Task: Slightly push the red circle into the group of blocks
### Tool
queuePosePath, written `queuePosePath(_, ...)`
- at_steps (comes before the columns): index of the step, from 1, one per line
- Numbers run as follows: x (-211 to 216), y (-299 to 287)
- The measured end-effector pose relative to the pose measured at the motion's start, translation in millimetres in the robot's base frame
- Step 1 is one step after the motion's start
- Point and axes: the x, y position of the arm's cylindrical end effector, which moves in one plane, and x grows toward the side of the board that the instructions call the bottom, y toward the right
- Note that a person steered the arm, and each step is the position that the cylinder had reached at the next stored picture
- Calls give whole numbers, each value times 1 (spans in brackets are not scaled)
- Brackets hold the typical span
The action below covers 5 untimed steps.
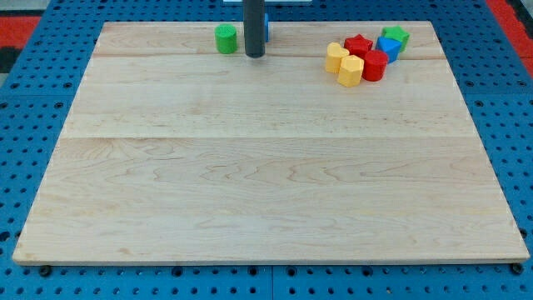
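Observation:
The red circle (375, 65) stands at the view's top right, touching a cluster of blocks: a red star (357, 45), a blue block (389, 47), a green star (396, 36), a yellow block (336, 57) and a yellow hexagon (350, 71). My tip (254, 55) rests on the board near the top edge, well to the left of the cluster. A green circle (226, 39) stands just left of my tip. A blue block (266, 27) is mostly hidden behind the rod.
The wooden board (266, 183) lies on a blue perforated table (25, 150). The board's top edge runs close behind the blocks.

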Motion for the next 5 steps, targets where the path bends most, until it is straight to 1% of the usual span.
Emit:
queuePosePath(1,45,32)
queuePosePath(3,48,129)
queuePosePath(4,48,168)
queuePosePath(5,45,188)
